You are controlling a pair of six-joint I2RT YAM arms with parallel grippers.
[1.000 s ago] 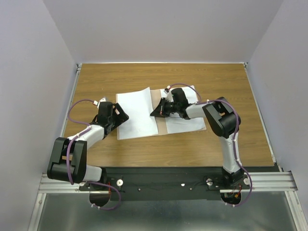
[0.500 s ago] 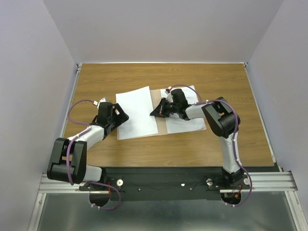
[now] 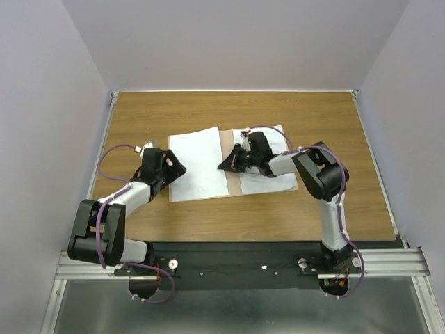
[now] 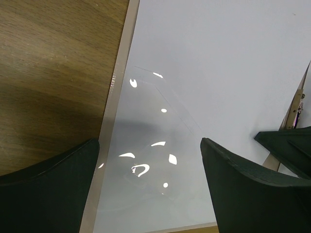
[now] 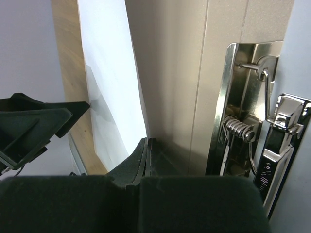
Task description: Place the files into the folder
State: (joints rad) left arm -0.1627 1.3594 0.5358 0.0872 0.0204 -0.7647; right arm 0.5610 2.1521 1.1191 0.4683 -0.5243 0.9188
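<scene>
Fingers [image 4: 48, 194] of left gripper [image 4: 149, 145] wide apart over clear leaf [image 4: 146, 160]; right gripper [image 5: 147, 145] pinched shut on edge of white sheet [image 5: 112, 87], 9 o'clock of folder [image 3: 235, 184] clip [image 5: 243, 126]. Risk: thin sheet creases or slips free if pulled sideways.

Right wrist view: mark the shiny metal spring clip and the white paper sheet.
shiny metal spring clip [image 5: 238, 130], right wrist view, on its coiled spring.
white paper sheet [image 5: 109, 73], right wrist view, on its middle.
</scene>
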